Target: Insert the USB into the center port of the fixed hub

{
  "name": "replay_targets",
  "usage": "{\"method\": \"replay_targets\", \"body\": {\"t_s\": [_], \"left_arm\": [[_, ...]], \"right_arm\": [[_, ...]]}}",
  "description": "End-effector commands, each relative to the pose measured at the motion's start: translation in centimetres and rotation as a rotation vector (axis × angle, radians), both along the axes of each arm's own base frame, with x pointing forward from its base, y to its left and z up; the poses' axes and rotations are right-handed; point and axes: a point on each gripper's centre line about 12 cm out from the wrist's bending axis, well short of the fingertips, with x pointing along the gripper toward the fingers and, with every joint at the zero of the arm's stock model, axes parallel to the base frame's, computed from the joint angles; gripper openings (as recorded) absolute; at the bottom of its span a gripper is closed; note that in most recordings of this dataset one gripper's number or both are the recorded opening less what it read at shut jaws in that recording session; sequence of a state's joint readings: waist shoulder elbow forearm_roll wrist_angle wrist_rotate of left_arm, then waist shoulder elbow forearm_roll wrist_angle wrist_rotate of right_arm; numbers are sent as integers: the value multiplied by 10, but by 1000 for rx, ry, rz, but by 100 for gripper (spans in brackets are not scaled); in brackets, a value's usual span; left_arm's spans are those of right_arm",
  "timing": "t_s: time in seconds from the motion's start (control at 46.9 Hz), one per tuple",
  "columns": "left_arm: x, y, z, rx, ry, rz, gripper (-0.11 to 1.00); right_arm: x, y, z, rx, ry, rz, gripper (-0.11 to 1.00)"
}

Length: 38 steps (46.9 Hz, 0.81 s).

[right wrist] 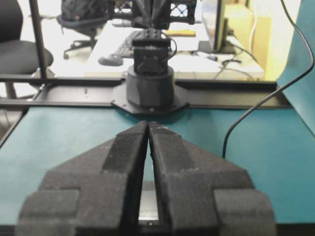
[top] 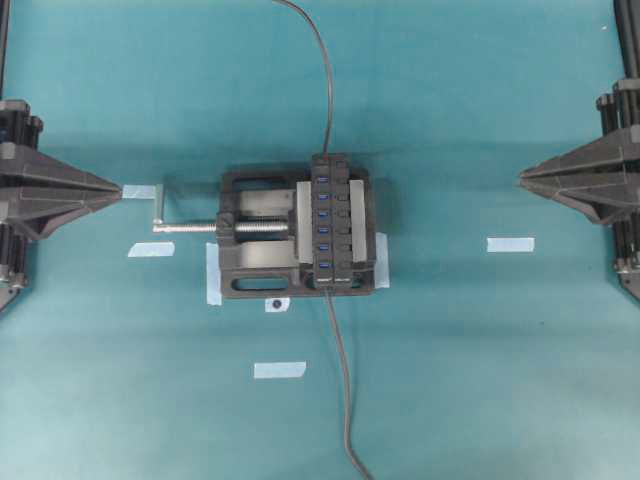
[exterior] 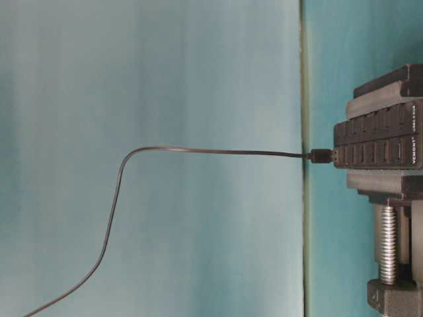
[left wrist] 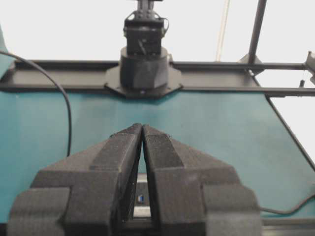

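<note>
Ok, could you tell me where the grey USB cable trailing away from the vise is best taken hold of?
On the straight stretch of the USB cable just clear of the vise, from above, with the jaws across it: there it lies flat on the cloth. Its plug end is plain to see.

Open table [top: 480, 380] flanks the vise [top: 250, 272]; cables [top: 345, 400] cross front and back.
</note>
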<state>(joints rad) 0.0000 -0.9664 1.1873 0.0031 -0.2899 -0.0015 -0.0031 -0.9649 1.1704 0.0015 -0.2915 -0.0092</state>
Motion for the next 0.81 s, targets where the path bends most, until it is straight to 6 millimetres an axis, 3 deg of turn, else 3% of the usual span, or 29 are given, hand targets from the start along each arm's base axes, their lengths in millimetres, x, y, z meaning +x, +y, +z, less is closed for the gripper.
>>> {"method": "replay_targets", "body": {"t_s": [0.0, 0.064, 0.107, 0.234, 0.298, 0.383, 0.618, 0.788], "left_arm": [[3, 0, -4, -11, 9, 0, 13], [3, 0, -5, -20, 12, 0, 12], [3, 0, -4, -28, 9, -1, 7], [3, 0, -3, -44, 6, -2, 2], [3, 0, -7, -48, 21, -2, 2], [4, 0, -11, -48, 41, -1, 2], [12, 0, -15, -46, 77, 0, 2], [18, 0, -15, -45, 98, 0, 2]], "right_arm": [[1, -1, -7, 23, 11, -2, 16], [-7, -2, -20, 57, 0, -7, 20], [-12, -2, -21, 85, -42, -6, 18], [-29, -3, 5, 146, -282, 9, 4], [-34, -4, 11, 156, -316, 7, 1], [-34, -5, 5, 163, -251, -4, 0], [-24, -7, -25, 245, 125, -37, 0], [-24, -7, -35, 276, 217, -49, 0]]}}
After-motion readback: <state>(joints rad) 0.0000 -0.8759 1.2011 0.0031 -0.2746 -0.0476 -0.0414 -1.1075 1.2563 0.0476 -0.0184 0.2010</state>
